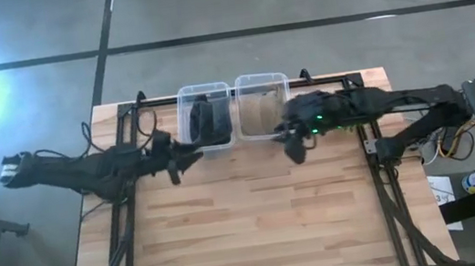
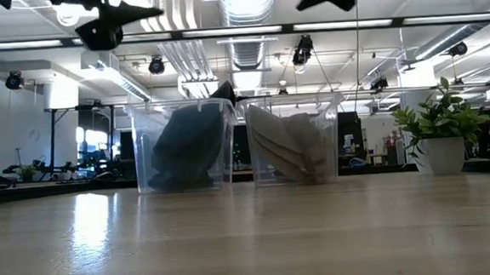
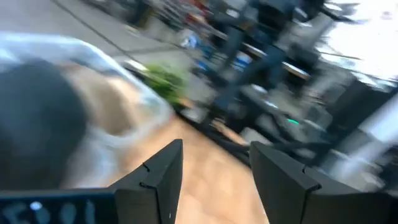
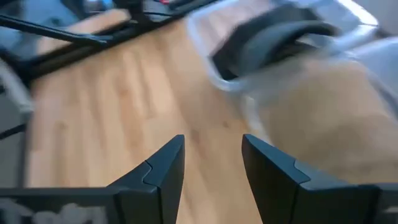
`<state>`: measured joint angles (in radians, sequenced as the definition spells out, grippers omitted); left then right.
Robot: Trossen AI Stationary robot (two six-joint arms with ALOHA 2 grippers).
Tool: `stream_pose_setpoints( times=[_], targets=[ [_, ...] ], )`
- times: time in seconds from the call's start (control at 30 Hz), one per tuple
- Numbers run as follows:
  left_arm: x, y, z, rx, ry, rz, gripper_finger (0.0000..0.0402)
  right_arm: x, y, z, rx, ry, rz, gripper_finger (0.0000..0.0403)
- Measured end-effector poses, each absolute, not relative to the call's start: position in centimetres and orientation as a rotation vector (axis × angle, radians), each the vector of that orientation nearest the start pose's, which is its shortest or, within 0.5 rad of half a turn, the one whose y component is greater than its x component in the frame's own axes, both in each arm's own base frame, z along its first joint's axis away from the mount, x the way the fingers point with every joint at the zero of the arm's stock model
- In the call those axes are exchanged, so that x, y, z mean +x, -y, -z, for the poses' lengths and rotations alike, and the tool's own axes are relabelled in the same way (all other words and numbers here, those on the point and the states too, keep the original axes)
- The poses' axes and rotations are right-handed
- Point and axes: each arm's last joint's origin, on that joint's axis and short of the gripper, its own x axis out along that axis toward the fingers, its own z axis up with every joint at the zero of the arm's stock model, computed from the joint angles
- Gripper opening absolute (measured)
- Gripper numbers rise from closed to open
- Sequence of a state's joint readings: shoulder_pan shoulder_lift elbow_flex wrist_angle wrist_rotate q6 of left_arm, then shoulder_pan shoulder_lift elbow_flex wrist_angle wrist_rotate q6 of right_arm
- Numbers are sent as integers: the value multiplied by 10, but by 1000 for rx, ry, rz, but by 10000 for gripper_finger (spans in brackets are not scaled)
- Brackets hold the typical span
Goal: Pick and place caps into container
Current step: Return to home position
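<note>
The sorting appears to be finished: no cap is seen loose on the tabletop (image 1: 248, 214). The dark caps (image 2: 186, 145) are packed inside the left transparent container (image 1: 202, 87), and the tan caps (image 2: 288, 148) inside the right transparent container (image 1: 260, 77). The two containers are set side by side at the far edge.

The step in hand is judged to be the return to the rest pose. The left hand (image 1: 193, 156) is held above the tabletop just near of the left container, and the right hand (image 1: 295, 151) just near of the right one. In each wrist view the fingers are seen parted, with nothing between them and nothing touched.

What is called for next is a clean lift and retreat of both arms, so that the container walls are not clipped. A potted plant (image 2: 440, 125) is seen to the right of the containers in the low view.
</note>
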<state>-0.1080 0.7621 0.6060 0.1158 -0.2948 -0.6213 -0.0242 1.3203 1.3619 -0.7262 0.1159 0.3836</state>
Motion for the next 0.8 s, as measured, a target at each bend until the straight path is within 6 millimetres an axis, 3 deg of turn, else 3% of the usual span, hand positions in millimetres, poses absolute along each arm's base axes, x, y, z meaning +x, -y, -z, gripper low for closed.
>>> stream_pose_setpoints(
  times=[0.07, 0.17, 0.23, 0.4, 0.63, 0.8],
  targets=[
    [172, 1, -302, -610, 27, -271, 181, 252, 12, -365, 316, -640, 342, 154],
    [163, -8, -303, -741, 54, -328, 181, 221, 14, -369, 337, -572, 451, 152],
    [157, -9, -307, -693, 66, -299, 181, 203, 14, -372, 405, -516, 474, 153],
    [144, -8, -304, -588, 26, -179, 181, 180, 3, -359, 298, -383, 176, 159],
    [123, -7, -282, -542, 40, -142, 181, 145, 6, -307, 406, -185, 83, 155],
    [112, -6, -266, -545, 49, -129, 181, 130, 6, -270, 484, -182, 96, 150]
  ],
)
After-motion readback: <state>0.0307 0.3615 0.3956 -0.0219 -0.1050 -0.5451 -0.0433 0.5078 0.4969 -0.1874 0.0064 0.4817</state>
